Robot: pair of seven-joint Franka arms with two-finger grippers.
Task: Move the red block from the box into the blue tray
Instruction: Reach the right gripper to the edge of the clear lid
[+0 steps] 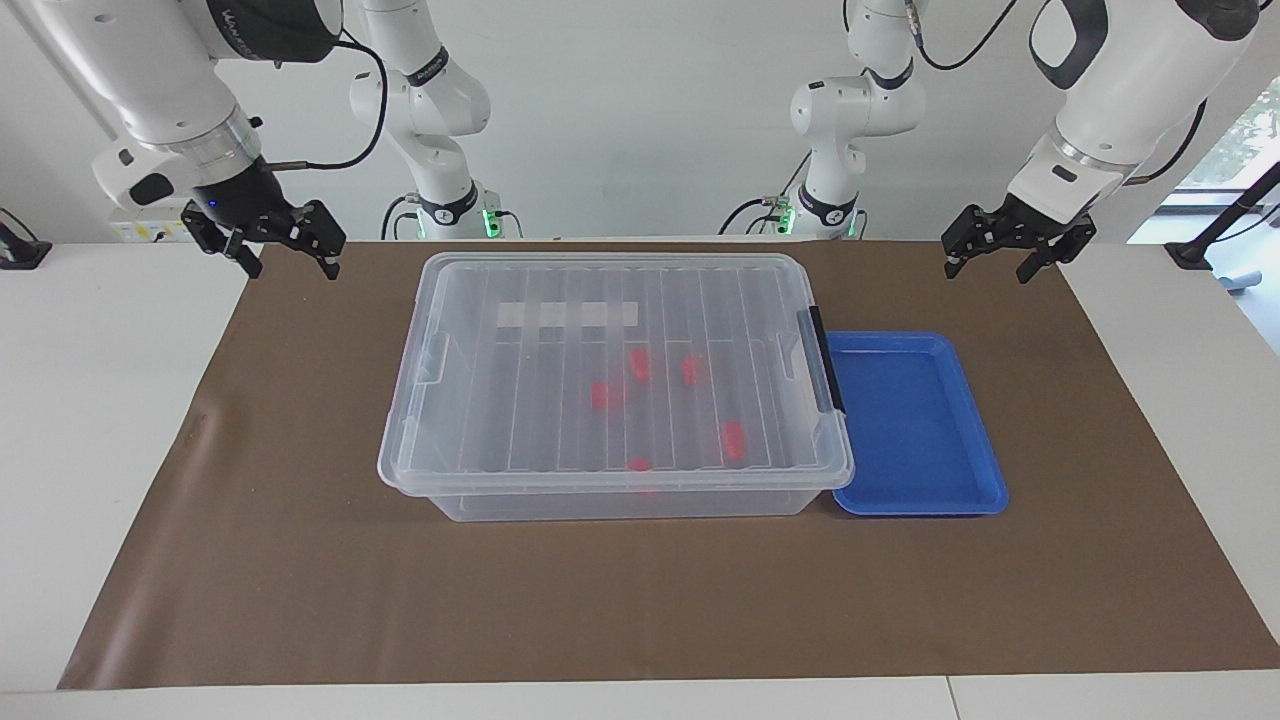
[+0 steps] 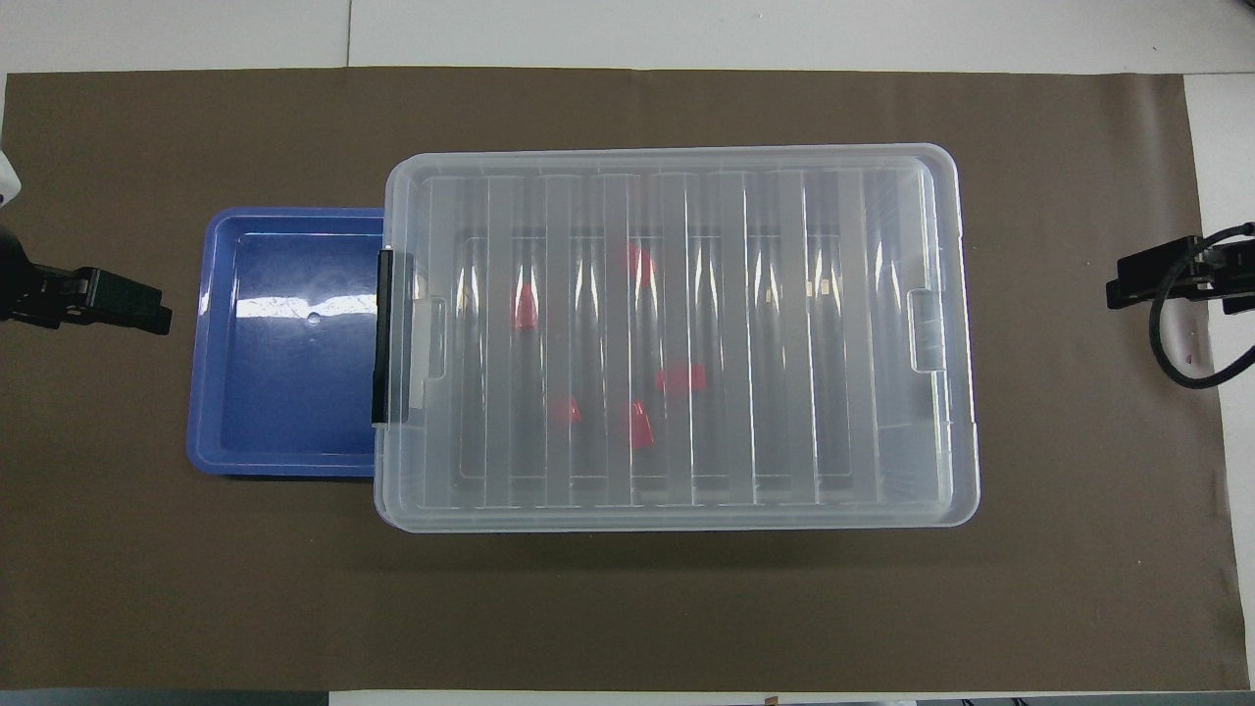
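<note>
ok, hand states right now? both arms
Left hand: open, holding nothing, up over the mat at the blue tray's end of the table.
Right hand: open, holding nothing, up over the mat's edge at the other end.

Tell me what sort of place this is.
Probably a robotics lab bench: a left gripper and a right gripper hang open over a brown mat, where a lidded clear box of red blocks sits beside an empty blue tray.

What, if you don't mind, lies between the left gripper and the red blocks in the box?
In both views, the empty blue tray and the box's closed lid separate the left gripper from the red blocks.
</note>
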